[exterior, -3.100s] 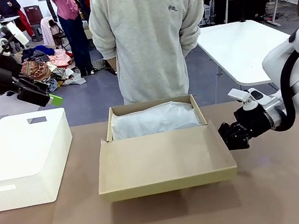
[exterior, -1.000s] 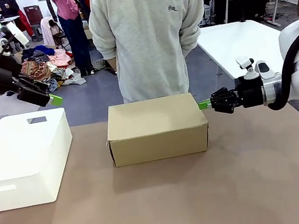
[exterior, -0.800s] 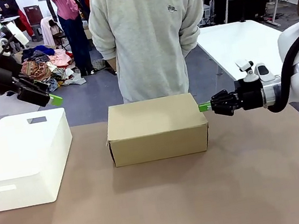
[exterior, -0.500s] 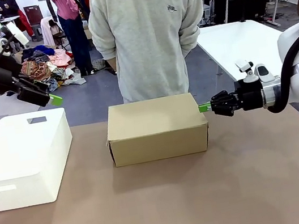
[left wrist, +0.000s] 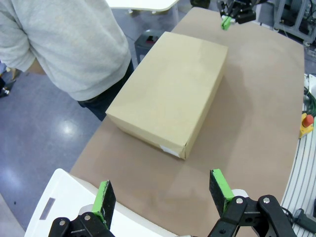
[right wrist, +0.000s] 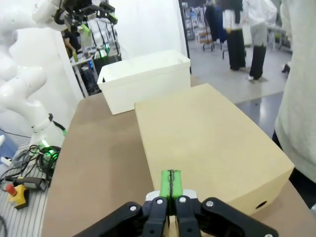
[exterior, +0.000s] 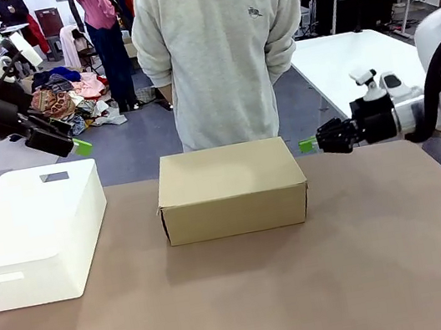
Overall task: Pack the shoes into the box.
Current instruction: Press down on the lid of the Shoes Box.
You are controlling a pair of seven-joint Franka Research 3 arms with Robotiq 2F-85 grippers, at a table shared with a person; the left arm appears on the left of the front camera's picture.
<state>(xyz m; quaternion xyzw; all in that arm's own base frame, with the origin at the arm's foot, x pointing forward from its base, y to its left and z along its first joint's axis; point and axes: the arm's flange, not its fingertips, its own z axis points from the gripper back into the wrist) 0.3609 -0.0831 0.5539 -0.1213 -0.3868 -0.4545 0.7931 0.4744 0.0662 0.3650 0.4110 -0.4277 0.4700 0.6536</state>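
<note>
- In the middle of the front view, the box (exterior: 231, 188) sits on the brown table (exterior: 308, 286) with its lid down flat, so the packing looks finished or nearly so; the shoes must be inside if anywhere, though I can't see through the cardboard
- What might be left, I'd guess, is only for the arms to clear off; nothing loose lies around the box
- It's a plain tan carton, clean edges, no bulge in the lid; from the left wrist view a small white label shows on one end, and from the right wrist view a small round hole on another side
- At the right of the frame the right gripper (exterior: 310, 145) hangs just beside the box's upper right corner, not touching, green pads pressed together with nothing between them
- At the upper left the left gripper (left wrist: 163, 192) hovers above the white block (exterior: 32, 230), jaws spread wide and empty
- A person in a grey sweatshirt (exterior: 218, 47) stands behind the box
</note>
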